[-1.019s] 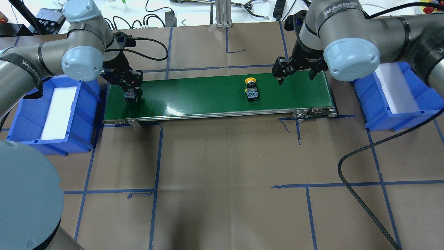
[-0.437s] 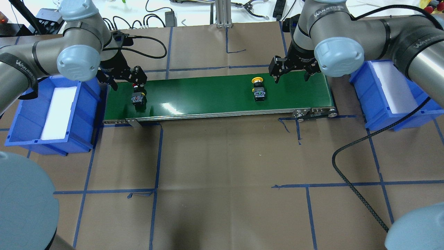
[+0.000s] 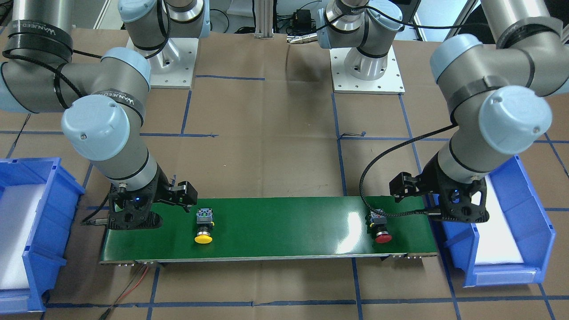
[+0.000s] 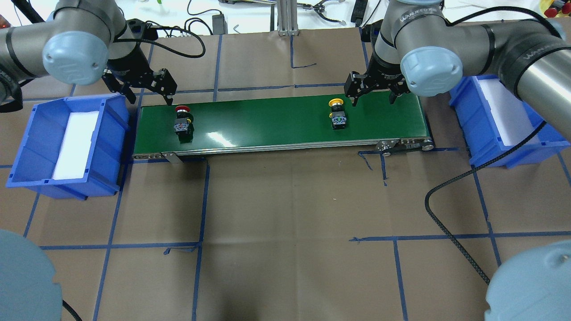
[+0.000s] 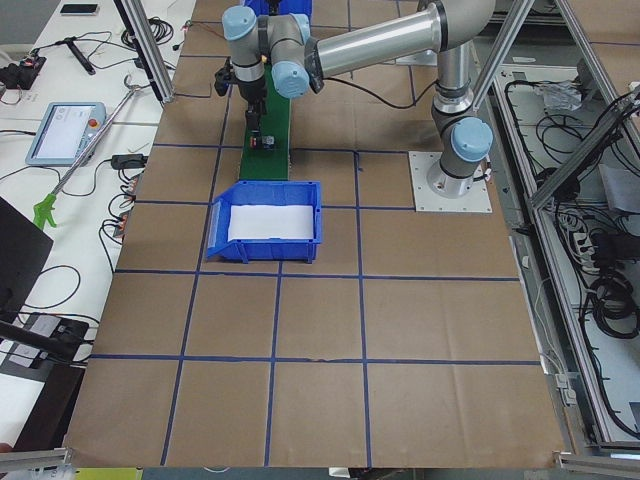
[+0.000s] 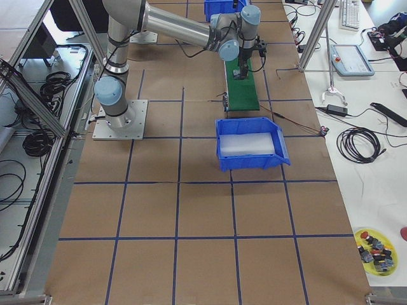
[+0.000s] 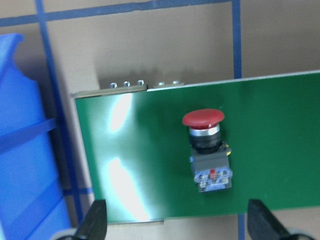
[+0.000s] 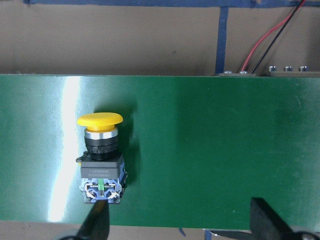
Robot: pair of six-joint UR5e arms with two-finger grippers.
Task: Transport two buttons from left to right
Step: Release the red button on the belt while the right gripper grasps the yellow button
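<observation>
Two buttons lie on the green belt (image 4: 267, 122), with both claws empty.
The red button (image 4: 182, 120) lies on its side near the belt's left end and the yellow button (image 4: 337, 115) toward its right end, both caps pointing far. Just beyond them, at the belt's far edge, hang the left gripper (image 4: 151, 99) and the right gripper (image 4: 374, 101), fingers spread wide, gripping nothing. The left bin (image 4: 26, 147) and right bin (image 4: 473, 120) flank the belt.

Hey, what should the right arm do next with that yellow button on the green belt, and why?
Probably shift the open right gripper sideways to centre it over the yellow button before lowering. In the right wrist view the button lies in line with one finger rather than midway between the two, and nothing grips it yet.
</observation>
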